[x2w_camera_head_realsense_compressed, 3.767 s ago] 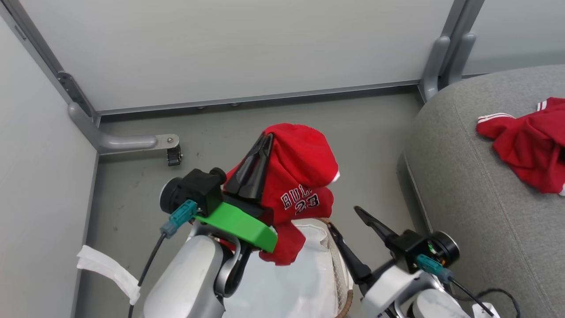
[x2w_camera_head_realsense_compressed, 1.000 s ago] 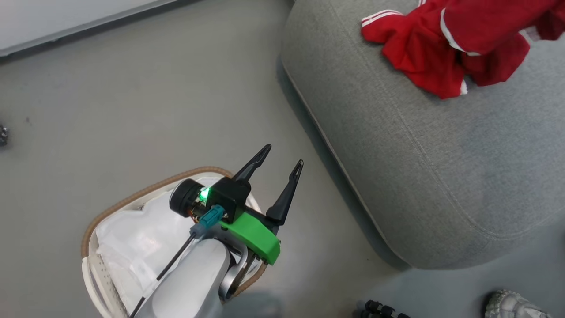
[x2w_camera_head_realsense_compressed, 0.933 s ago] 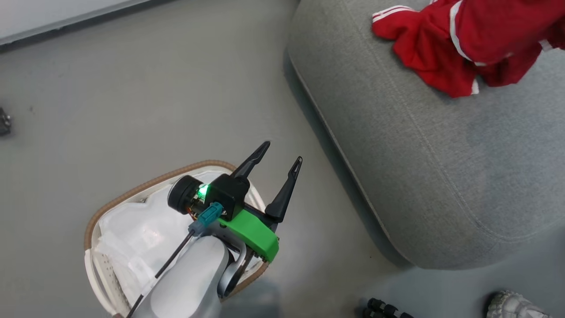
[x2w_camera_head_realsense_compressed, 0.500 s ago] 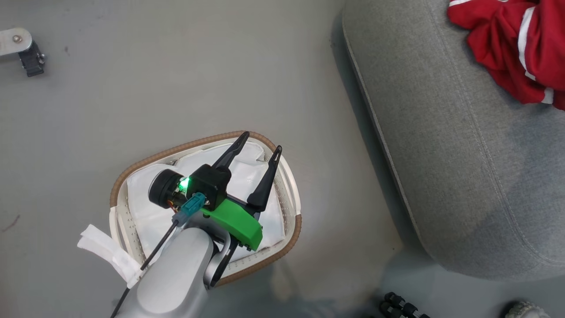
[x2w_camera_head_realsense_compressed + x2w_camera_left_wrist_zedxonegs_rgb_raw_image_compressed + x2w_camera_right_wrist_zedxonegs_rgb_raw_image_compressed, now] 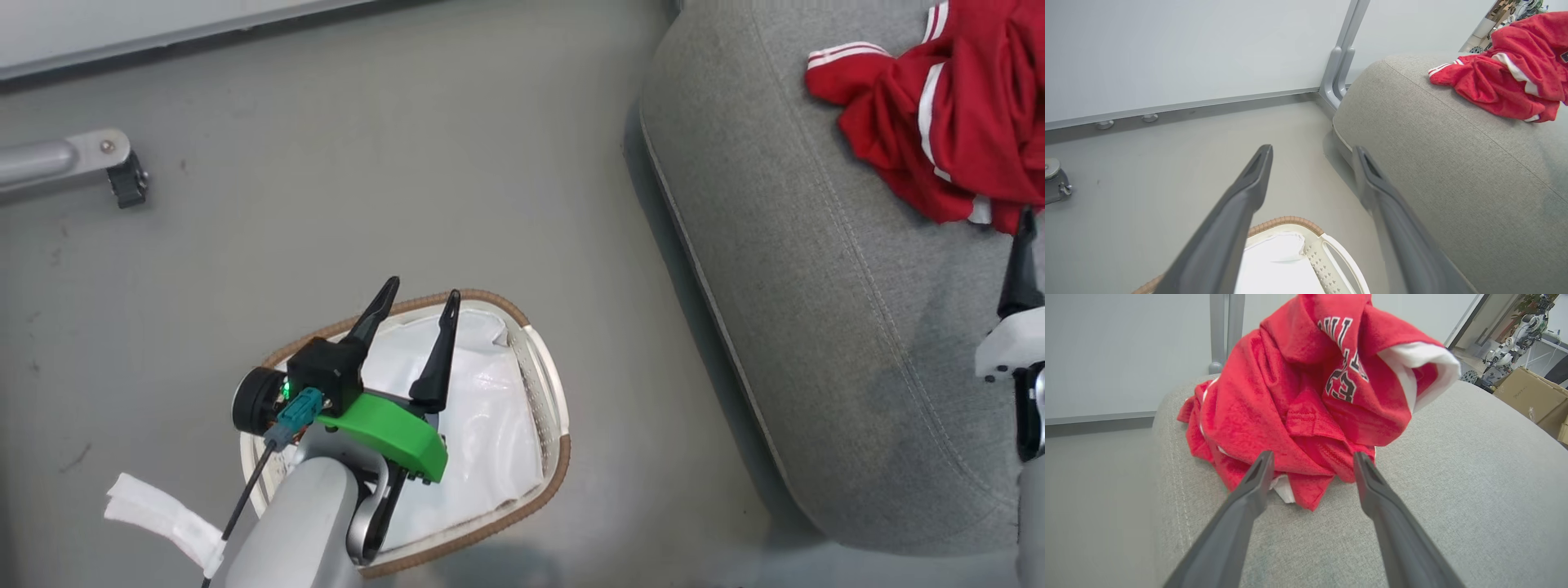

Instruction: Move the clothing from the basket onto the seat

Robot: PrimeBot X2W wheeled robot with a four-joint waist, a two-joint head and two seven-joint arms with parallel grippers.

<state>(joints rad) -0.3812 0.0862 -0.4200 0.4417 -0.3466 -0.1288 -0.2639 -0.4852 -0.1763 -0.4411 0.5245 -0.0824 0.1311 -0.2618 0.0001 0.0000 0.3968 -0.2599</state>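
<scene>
The red clothing (image 5: 939, 139) lies in a heap on the grey seat (image 5: 816, 286), the lettered garment (image 5: 1343, 359) on top of the white-striped one. My right gripper (image 5: 1313, 455) is open just short of the heap with nothing between its fingers; one finger (image 5: 1022, 273) shows at the head view's right edge. My left gripper (image 5: 422, 288) hangs open and empty above the basket (image 5: 555, 474), which holds just its white liner (image 5: 482, 425). In the left wrist view the gripper (image 5: 1312, 150) is above the basket rim (image 5: 1286, 220), with the seat (image 5: 1433, 163) and clothing (image 5: 1502, 77) to the right.
A metal frame leg with a caster (image 5: 122, 175) stands on the grey floor at the left. A white fabric strip (image 5: 155, 514) is attached to my left arm's cable. A wall panel and post (image 5: 1341, 69) close off the back. Cardboard boxes (image 5: 1531, 396) stand beyond the seat.
The right gripper has opened and let the lettered garment go onto the heap on the seat. The head camera has swung. The left gripper is now open over the basket.
</scene>
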